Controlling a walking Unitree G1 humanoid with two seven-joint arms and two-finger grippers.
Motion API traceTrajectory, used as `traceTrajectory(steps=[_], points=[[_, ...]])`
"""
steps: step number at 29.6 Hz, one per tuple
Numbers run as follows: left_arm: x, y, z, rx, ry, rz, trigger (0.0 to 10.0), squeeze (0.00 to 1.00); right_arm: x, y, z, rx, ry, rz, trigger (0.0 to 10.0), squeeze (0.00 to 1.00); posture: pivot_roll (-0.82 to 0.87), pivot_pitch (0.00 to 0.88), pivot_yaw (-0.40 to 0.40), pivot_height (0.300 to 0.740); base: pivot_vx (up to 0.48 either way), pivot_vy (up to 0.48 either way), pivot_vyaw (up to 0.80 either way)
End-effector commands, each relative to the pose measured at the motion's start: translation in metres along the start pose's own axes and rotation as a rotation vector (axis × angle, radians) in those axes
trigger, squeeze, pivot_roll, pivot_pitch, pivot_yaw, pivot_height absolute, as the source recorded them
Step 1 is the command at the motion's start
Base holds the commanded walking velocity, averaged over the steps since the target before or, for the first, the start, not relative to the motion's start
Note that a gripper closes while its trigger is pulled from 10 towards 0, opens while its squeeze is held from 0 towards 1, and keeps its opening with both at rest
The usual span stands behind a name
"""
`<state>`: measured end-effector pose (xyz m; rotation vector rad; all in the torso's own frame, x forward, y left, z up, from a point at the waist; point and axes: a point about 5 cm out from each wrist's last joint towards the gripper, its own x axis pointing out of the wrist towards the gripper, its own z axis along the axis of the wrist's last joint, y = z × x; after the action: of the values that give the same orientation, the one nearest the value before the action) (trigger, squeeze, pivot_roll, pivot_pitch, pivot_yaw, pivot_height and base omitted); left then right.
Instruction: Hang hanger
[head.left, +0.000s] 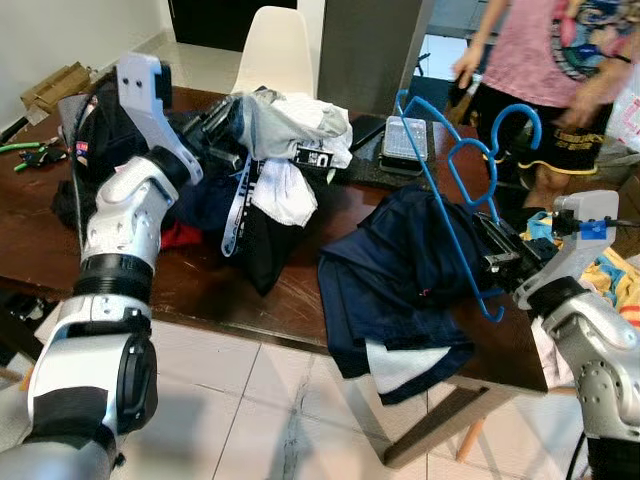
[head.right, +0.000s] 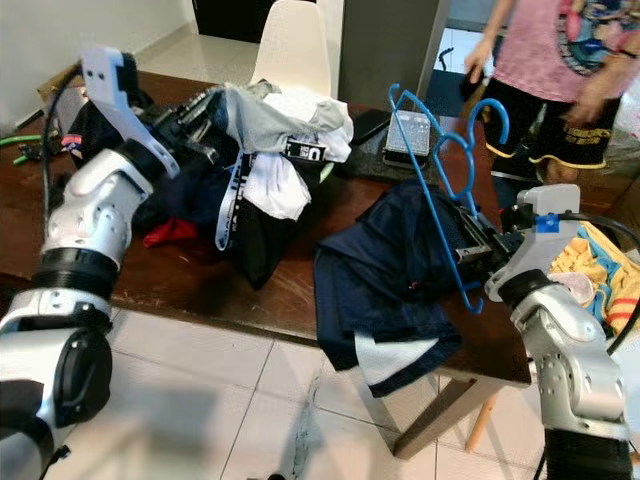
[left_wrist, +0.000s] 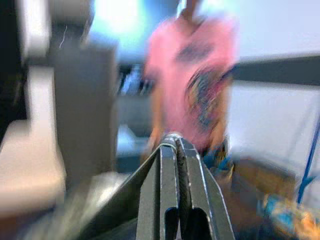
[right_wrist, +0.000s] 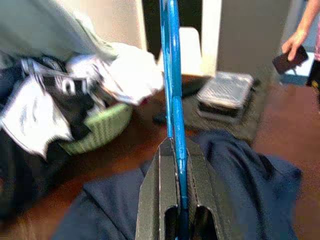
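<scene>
Your right gripper (head.left: 497, 262) is clamped on the blue hanger (head.left: 455, 190), its black fingers (right_wrist: 159, 190) pinched onto the thin bar, as the right wrist view shows. The hanger stands nearly upright above the right side of the dark wooden table (head.left: 200, 285), with its hook (head.left: 515, 125) at the top and its lower end just off the table's near right edge. Below and beside it lies a navy garment (head.left: 400, 275), spread over the table and drooping over the front edge. Your left gripper (left_wrist: 176, 160) is raised over the clothes pile (head.left: 270, 165) at the middle of the table; in the left wrist view its fingers are pressed together with a grey garment between them, and that view is blurred. The pile is a heap of grey, white, black and navy pieces, with a bit of red cloth (head.left: 180, 236) at its left foot. Behind the hanger a foil-covered tray (head.left: 406, 138) sits on a dark mat, and a white chair (head.left: 275, 50) stands at the far side of the table. A person in a pink shirt (head.left: 545, 50) stands beyond the table's far right corner, close behind the hook.
</scene>
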<state>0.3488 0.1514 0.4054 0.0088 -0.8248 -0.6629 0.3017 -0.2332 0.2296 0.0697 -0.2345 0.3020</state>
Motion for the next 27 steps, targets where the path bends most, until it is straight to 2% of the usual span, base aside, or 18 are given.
traceTrajectory(steps=[1, 2, 3, 4, 5, 6, 7, 8, 9, 11, 13, 16, 20, 23, 27], points=[[0.013, -0.02, 0.026, 0.022, -0.088, -0.079, 0.0, 0.0, 0.004, 0.003, -0.001, 0.013, -0.019, 0.006, 10.0, 0.0, 0.0, 0.11, -0.024, 0.74, 0.0, 0.0, 0.0], [0.013, -0.02, 0.026, 0.022, -0.088, -0.079, 0.0, 0.0, 0.004, 0.003, -0.001, 0.013, -0.019, 0.006, 10.0, 0.0, 0.0, 0.11, -0.024, 0.74, 0.0, 0.0, 0.0], [0.015, -0.023, 0.031, 0.022, -0.105, -0.086, 0.8, 0.0, 0.005, 0.004, 0.0, 0.014, -0.025, 0.009, 10.0, 0.0, 0.0, 0.11, -0.024, 0.74, 0.0, 0.0, 0.0], [0.017, -0.023, 0.037, 0.021, -0.117, -0.077, 2.6, 0.0, 0.008, 0.005, 0.001, 0.017, -0.034, 0.013, 10.0, 0.0, 0.01, 0.097, -0.017, 0.74, 0.0, 0.0, 0.0], [0.017, -0.023, 0.037, 0.021, -0.117, -0.077, 2.6, 0.0, 0.008, 0.005, 0.001, 0.017, -0.034, 0.013, 10.0, 0.0, 0.01, 0.097, -0.017, 0.74, 0.0, 0.0, 0.0], [0.019, -0.023, 0.039, 0.023, -0.122, -0.069, 9.4, 0.0, 0.01, 0.007, 0.001, 0.022, -0.044, 0.014, 10.0, 0.0, 0.02, 0.091, -0.013, 0.74, 0.0, 0.0, 0.0], [0.019, -0.023, 0.039, 0.023, -0.122, -0.069, 9.4, 0.0, 0.01, 0.007, 0.001, 0.022, -0.044, 0.014, 10.0, 0.0, 0.02, 0.091, -0.013, 0.74, 0.0, 0.0, 0.0], [0.021, -0.029, 0.032, -0.01, -0.091, -0.052, 10.0, 0.0, 0.013, 0.009, 0.003, 0.032, -0.062, 0.015, 10.0, 0.0, 0.03, 0.083, -0.002, 0.74, 0.0, 0.0, 0.0], [0.021, -0.029, 0.032, -0.01, -0.091, -0.052, 10.0, 0.0, 0.013, 0.009, 0.003, 0.032, -0.062, 0.015, 10.0, 0.0, 0.03, 0.083, -0.002, 0.74, 0.0, 0.0, 0.0], [0.018, -0.035, 0.019, -0.035, -0.042, -0.047, 10.0, 0.0, 0.015, 0.011, 0.003, 0.036, -0.068, 0.015, 10.0, 0.0, 0.03, 0.083, 0.003, 0.74, -0.12, 0.0, 0.0], [0.018, -0.035, 0.019, -0.035, -0.042, -0.047, 10.0, 0.0, 0.015, 0.011, 0.003, 0.036, -0.068, 0.015, 10.0, 0.0, 0.03, 0.083, 0.003, 0.74, -0.24, 0.0, 0.0], [0.006, -0.041, -0.001, -0.085, 0.044, -0.018, 10.0, 0.0, 0.015, 0.013, 0.001, 0.043, -0.074, 0.014, 10.0, 0.0, 0.03, 0.082, 0.012, 0.74, -0.261, 0.0, 0.0], [-0.001, -0.047, -0.009, -0.125, 0.077, -0.01, 10.0, 0.0, 0.015, 0.013, 0.0, 0.045, -0.078, 0.011, 10.0, 0.0, 0.03, 0.082, 0.016, 0.74, -0.276, 0.0, 0.0], [-0.01, -0.057, -0.029, -0.181, 0.132, 0.004, 10.0, 0.0, 0.015, 0.013, -0.001, 0.052, -0.082, 0.005, 10.0, 0.0, 0.03, 0.08, 0.021, 0.74, -0.28, 0.0, 0.0], [-0.015, -0.062, -0.041, -0.204, 0.168, 0.013, 10.0, 0.0, 0.016, 0.014, -0.002, 0.054, -0.082, 0.005, 10.0, 0.0, 0.03, 0.08, 0.022, 0.74, -0.278, 0.0, 0.0]])
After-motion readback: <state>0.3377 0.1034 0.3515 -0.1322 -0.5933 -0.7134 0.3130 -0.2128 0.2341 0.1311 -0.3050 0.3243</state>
